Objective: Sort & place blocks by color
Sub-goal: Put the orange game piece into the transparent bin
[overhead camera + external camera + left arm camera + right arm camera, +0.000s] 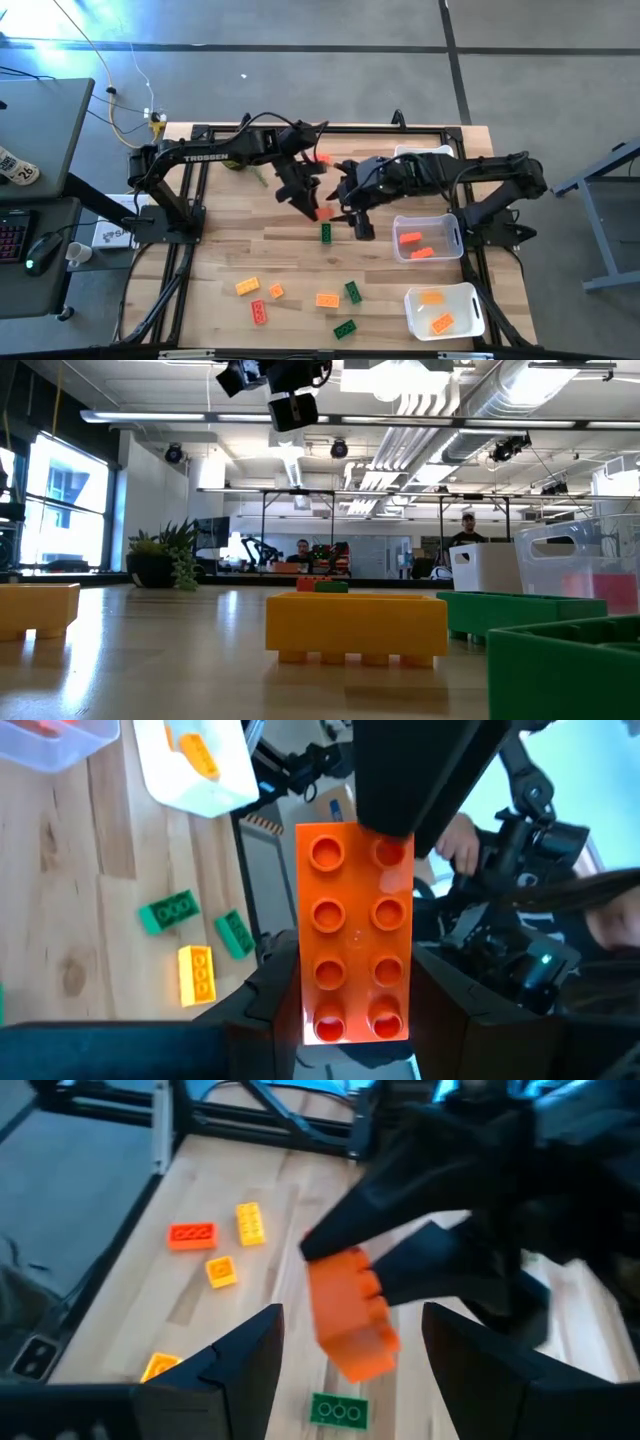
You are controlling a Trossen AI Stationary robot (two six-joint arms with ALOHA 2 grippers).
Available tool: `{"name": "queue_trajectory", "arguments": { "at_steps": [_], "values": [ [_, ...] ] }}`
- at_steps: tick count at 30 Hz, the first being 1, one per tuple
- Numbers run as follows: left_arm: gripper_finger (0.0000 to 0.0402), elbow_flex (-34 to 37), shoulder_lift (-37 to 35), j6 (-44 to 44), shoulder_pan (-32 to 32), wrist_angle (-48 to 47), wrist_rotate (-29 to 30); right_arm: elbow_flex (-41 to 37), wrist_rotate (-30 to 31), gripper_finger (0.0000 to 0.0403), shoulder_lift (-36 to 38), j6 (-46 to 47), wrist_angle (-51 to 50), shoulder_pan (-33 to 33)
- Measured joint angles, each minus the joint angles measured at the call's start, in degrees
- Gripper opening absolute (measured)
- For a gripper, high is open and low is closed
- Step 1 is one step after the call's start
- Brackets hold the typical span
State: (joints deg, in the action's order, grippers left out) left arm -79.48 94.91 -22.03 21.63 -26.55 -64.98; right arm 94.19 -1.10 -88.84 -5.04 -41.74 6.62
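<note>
I see the left gripper (318, 208) up over the middle of the worktop (230, 250), its fingers (455, 1010) clenched on a red-orange brick (353, 935) — studs facing its wrist camera, the brick lifted clear of the wood. My right gripper (352, 213) sits just beside that brick, fingers (235, 1370) spread with nothing between them; in its wrist view the brick (350, 1312) hangs right ahead of them. Taking the held brick as my landmark: a green block (326, 233) lies on the wood just below it, the bin with red-orange blocks (428, 236) is to its right, and the bin with yellow-orange blocks (445, 310) sits farther toward the near right corner. Most of the remaining loose blocks (300, 298) — yellow, red and green — are scattered well apart from it along the near edge.
</note>
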Motion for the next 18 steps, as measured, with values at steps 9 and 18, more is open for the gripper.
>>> {"name": "queue_trajectory", "arguments": {
  "at_steps": [9,18],
  "values": [
    [0.0115,0.00,0.00,-7.67,0.00,8.86,-1.19,0.00,-0.77,0.0207,0.00,-4.04,0.07,-0.28],
    [0.0123,0.00,0.00,-9.75,-0.02,11.44,-1.66,0.00,-0.02,0.0073,0.02,-5.40,0.70,-0.27]
  ]
}}
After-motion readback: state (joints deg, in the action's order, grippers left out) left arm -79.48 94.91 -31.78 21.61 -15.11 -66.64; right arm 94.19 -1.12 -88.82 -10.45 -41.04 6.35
